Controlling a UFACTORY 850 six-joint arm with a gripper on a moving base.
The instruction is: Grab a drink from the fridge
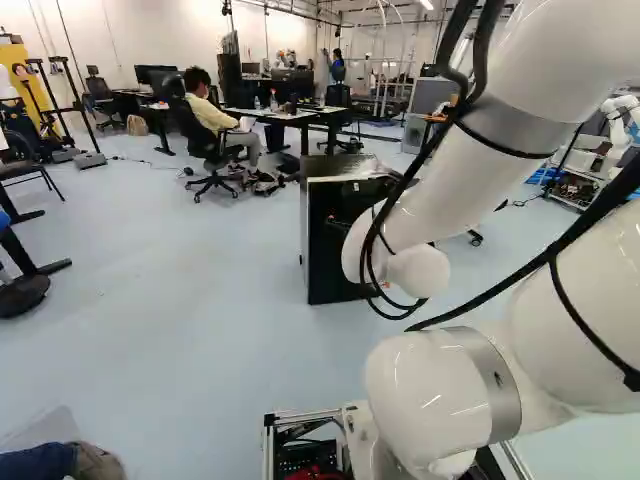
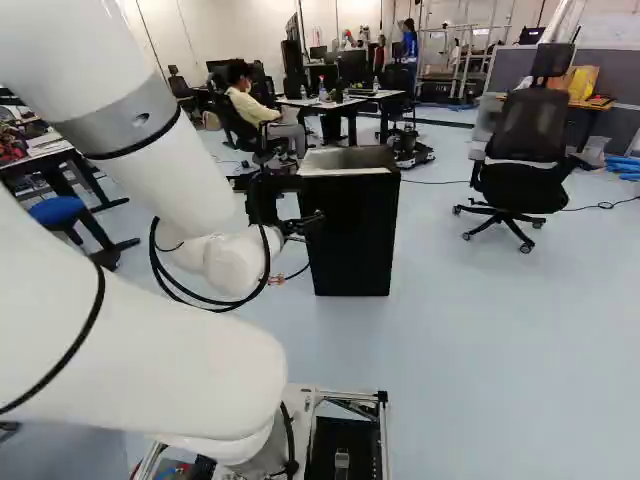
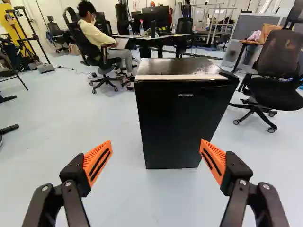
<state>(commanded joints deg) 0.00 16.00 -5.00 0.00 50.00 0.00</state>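
Observation:
At the arm's end, in the right base view, the black gripper point(image 2: 302, 225) overlaps the near side of the black fridge point(image 2: 358, 240). The wrist view shows the gripper point(image 3: 155, 153) open, its orange pads wide apart with nothing between them. Ahead of the fingers the small fridge point(image 3: 177, 118) stands upright on the floor, its door shut and its top shiny. The left base view has the fridge point(image 1: 322, 260) partly behind the arm. No drink can be seen inside; the closed door hides the interior.
A black office chair point(image 2: 525, 150) stands right of the fridge in the right base view. Beyond the fridge are desks point(image 3: 158, 37) with monitors and a seated person. Another robot point(image 1: 618, 115) is at the left base view's right edge.

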